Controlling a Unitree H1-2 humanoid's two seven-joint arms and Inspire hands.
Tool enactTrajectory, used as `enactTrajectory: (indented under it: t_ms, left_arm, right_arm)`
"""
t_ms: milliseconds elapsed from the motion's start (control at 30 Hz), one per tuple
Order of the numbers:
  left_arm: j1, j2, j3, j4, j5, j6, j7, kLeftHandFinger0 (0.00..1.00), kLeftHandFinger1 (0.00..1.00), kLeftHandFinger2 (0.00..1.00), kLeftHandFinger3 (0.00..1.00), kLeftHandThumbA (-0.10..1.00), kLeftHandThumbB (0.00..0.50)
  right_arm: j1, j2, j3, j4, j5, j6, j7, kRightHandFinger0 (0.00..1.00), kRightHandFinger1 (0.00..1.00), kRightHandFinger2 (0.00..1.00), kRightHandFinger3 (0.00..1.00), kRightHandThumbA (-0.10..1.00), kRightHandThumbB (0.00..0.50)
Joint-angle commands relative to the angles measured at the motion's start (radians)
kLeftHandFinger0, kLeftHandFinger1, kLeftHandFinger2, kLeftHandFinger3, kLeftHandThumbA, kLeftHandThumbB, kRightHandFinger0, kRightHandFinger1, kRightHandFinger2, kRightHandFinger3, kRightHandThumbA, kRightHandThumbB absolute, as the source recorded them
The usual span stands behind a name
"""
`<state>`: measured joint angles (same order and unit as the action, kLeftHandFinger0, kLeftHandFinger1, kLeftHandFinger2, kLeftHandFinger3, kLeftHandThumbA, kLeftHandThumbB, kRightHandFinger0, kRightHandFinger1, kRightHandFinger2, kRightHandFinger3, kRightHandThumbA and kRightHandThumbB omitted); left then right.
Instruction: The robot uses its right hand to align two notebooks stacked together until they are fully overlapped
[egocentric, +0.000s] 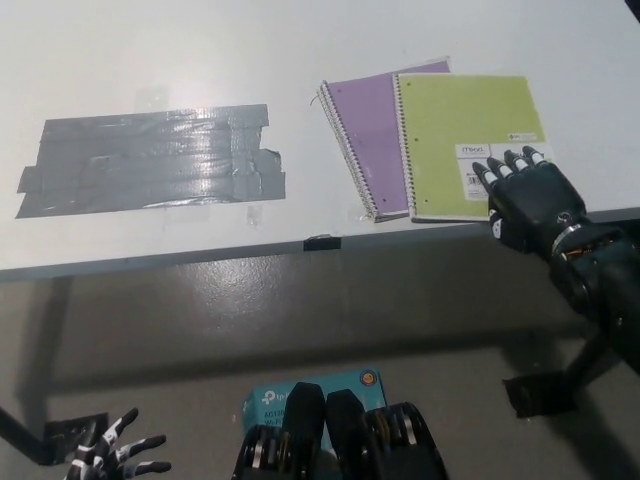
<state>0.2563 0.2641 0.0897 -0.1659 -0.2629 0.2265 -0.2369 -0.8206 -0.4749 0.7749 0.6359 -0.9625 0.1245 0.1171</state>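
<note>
The black right robot hand (528, 200) rests its fingertips (507, 163) on the near right corner of the green notebook (468, 143), fingers spread flat rather than wrapped around anything. From the hand the body of that notebook lies toward eleven o'clock, its long axis running twelve to six, roughly square with the counter (150, 50) edge. The purple notebook (366, 135) lies under it, showing at nine o'clock of the green one, with its long axis tipped toward eleven o'clock, so the two spines diverge and the stack is fanned. The overlap is only partial: a broad strip of purple with its wire binding is uncovered along the left, and a sliver peeks past the green cover's top edge. The green cover is a plain lime sheet with a white label near the hand, spiral-bound on its left side; it looks light and likely to slide easily on the smooth counter. I judge the next push must carry the green notebook toward nine o'clock and turn it slightly anticlockwise. Both notebooks sit close to the near counter edge, at about one o'clock in the view. Whether the palm also touches the counter edge is hard to tell. The black left robot hand (112, 452) hangs at seven o'clock, well below the counter, fingers splayed and empty.
</note>
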Motion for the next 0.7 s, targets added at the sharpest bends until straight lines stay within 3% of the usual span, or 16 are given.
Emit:
enactTrajectory:
  t_ms: [0,133,433,667]
  left_arm:
    - [0.005,0.010,-0.002,-0.008,-0.002,-0.044,-0.022,0.59,0.65,0.77,1.00,1.00,0.500]
    - [0.004,0.012,-0.002,-0.004,-0.003,-0.053,-0.028,0.59,0.65,0.78,1.00,1.00,0.500]
    - [0.007,0.009,-0.005,-0.008,0.003,-0.051,-0.018,0.60,0.64,0.74,1.00,1.00,0.500]
    - [0.009,0.011,-0.008,-0.008,0.006,-0.052,-0.019,0.61,0.66,0.77,1.00,1.00,0.500]
  right_arm:
    - [0.001,-0.013,0.062,0.014,-0.070,-0.100,0.020,1.00,1.00,1.00,1.00,1.00,0.390]
    - [-0.018,-0.004,0.072,0.019,-0.081,-0.120,0.009,1.00,1.00,1.00,1.00,1.00,0.373]
    - [-0.053,0.011,0.072,0.049,-0.103,-0.125,0.012,1.00,1.00,1.00,1.00,1.00,0.387]
    - [-0.070,0.025,0.061,0.062,-0.101,-0.134,0.009,1.00,1.00,1.00,1.00,1.00,0.387]
